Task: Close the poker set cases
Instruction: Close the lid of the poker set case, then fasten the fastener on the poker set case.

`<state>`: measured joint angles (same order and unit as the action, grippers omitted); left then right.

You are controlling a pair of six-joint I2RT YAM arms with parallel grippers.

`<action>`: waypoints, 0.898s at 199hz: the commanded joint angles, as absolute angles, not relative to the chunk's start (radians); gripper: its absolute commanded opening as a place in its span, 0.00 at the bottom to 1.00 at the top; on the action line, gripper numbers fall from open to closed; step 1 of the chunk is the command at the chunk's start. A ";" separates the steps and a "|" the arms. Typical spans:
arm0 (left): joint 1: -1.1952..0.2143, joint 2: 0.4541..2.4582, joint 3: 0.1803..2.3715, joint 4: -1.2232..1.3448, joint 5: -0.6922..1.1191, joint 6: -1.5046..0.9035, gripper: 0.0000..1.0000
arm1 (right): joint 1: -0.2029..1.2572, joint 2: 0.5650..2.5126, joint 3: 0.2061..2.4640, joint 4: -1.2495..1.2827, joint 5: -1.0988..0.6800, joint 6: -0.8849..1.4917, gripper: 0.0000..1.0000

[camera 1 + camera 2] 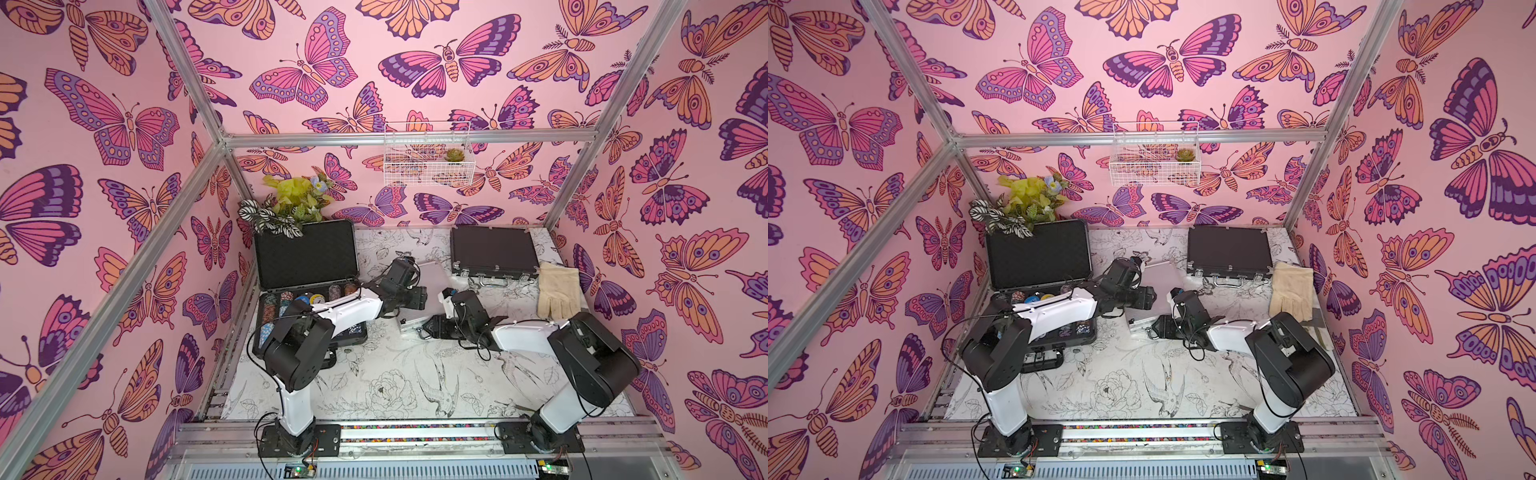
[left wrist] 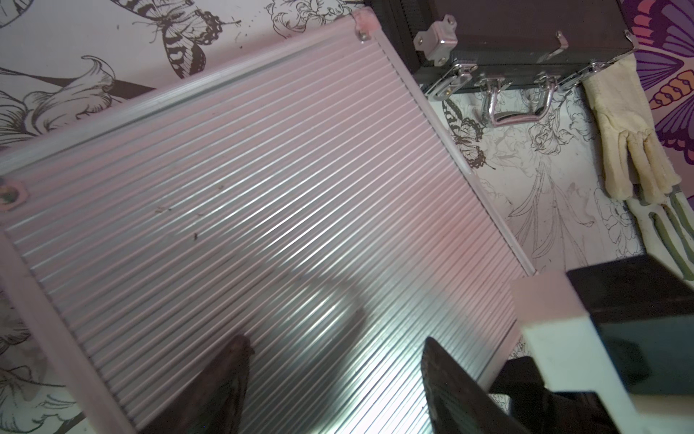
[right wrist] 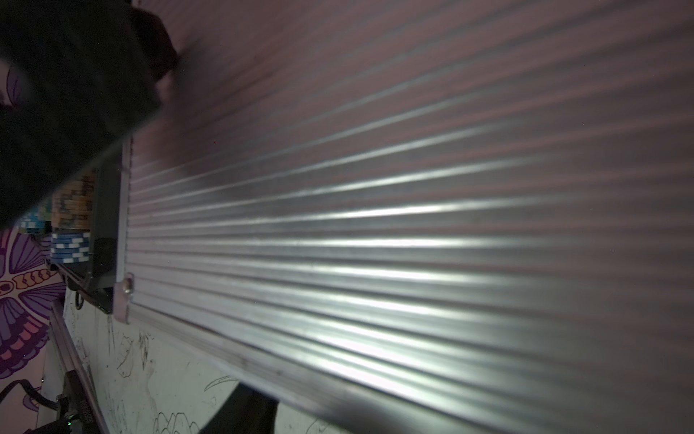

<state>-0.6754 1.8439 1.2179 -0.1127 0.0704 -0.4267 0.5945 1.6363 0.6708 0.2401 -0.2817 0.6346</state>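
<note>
- The left arm (image 1: 345, 309) rises from its base at the front edge of the table (image 1: 374, 386), left of the middle. It folds at a raised elbow and sends its white forearm toward the table's middle.
- Its wrist (image 1: 401, 282) bends downward. The left gripper (image 2: 337, 340) points down, its two dark fingers (image 2: 225, 379) spread wide apart.
- The right arm (image 1: 523, 336) stands at the front edge nearer the right corner, with its elbow high and its forearm stretched inward and low.
- The right gripper (image 1: 428, 330) sits close to the tabletop, near the left gripper. Its wrist view clearly shows only one finger, but it is partly open.
</note>
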 commanded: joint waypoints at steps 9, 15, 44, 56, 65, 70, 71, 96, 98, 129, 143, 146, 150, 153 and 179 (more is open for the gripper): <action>-0.689 1.865 1.190 -0.279 0.054 -0.442 0.74 | 0.594 1.608 0.644 0.320 -0.347 0.739 0.51; -0.689 1.864 1.190 -0.279 0.052 -0.442 0.74 | 0.592 1.610 0.635 0.344 -0.352 0.758 0.51; -0.692 1.861 1.189 -0.287 0.046 -0.442 0.74 | 0.592 1.621 0.596 0.420 -0.357 0.818 0.51; -0.693 1.857 1.189 -0.288 0.045 -0.442 0.74 | 0.592 1.617 0.584 0.424 -0.353 0.824 0.51; -0.695 1.857 1.188 -0.288 0.043 -0.442 0.73 | 0.593 1.607 0.573 0.430 -0.352 0.829 0.51; -0.696 1.858 1.189 -0.289 0.044 -0.442 0.73 | 0.591 1.602 0.569 0.427 -0.353 0.831 0.51; -0.696 1.858 1.190 -0.290 0.044 -0.442 0.74 | 0.592 1.600 0.569 0.427 -0.352 0.830 0.51; -0.705 1.862 1.193 -0.291 0.041 -0.443 0.74 | 0.592 1.580 0.565 0.412 -0.372 0.834 0.51; -0.705 1.862 1.194 -0.291 0.041 -0.443 0.74 | 0.592 1.579 0.566 0.412 -0.374 0.836 0.51; -0.712 1.863 1.198 -0.295 0.035 -0.443 0.74 | 0.593 1.533 0.551 0.427 -0.379 0.855 0.50; -0.713 1.864 1.199 -0.295 0.034 -0.442 0.74 | 0.592 1.536 0.556 0.422 -0.364 0.853 0.50; -0.713 1.865 1.200 -0.296 0.034 -0.443 0.73 | 0.592 1.537 0.559 0.420 -0.361 0.850 0.50; -0.714 1.864 1.199 -0.296 0.034 -0.443 0.74 | 0.592 1.541 0.563 0.420 -0.358 0.849 0.50; -0.715 1.865 1.200 -0.296 0.035 -0.443 0.74 | 0.592 1.545 0.566 0.420 -0.356 0.852 0.50; -0.718 1.866 1.201 -0.296 0.031 -0.445 0.74 | 0.592 1.597 0.590 0.450 -0.360 0.865 0.50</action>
